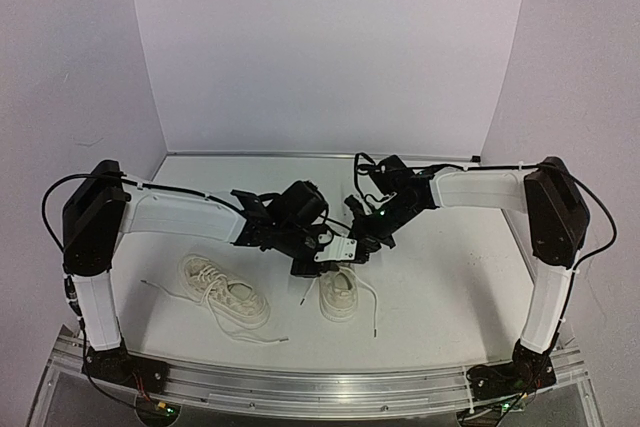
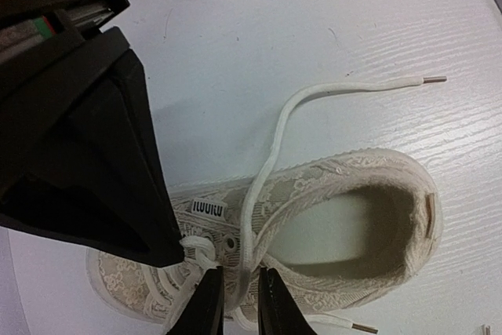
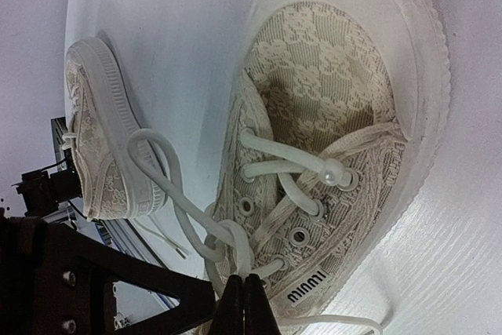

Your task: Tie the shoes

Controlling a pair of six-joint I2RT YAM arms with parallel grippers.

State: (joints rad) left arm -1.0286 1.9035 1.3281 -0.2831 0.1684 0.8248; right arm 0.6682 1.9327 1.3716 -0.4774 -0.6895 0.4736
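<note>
Two cream lace shoes lie on the white table: one [image 1: 225, 292] at the left, the other [image 1: 338, 294] in the middle under both grippers. In the right wrist view my right gripper [image 3: 249, 292] is shut on the white lace [image 3: 169, 186] at a crossed half-knot above the top eyelets of the middle shoe [image 3: 337, 139]. In the left wrist view my left gripper [image 2: 240, 304] hovers over the same shoe [image 2: 353, 225]; its jaws stand narrowly apart with a lace strand [image 2: 249, 225] running between them. That strand's free end [image 2: 353, 84] trails on the table.
The right gripper's black body [image 2: 94, 154] fills the left of the left wrist view, close to my left fingers. An aluminium rail [image 1: 330, 387] runs along the table's near edge. White walls enclose the back and sides. The left shoe's laces [image 1: 165, 290] trail loose.
</note>
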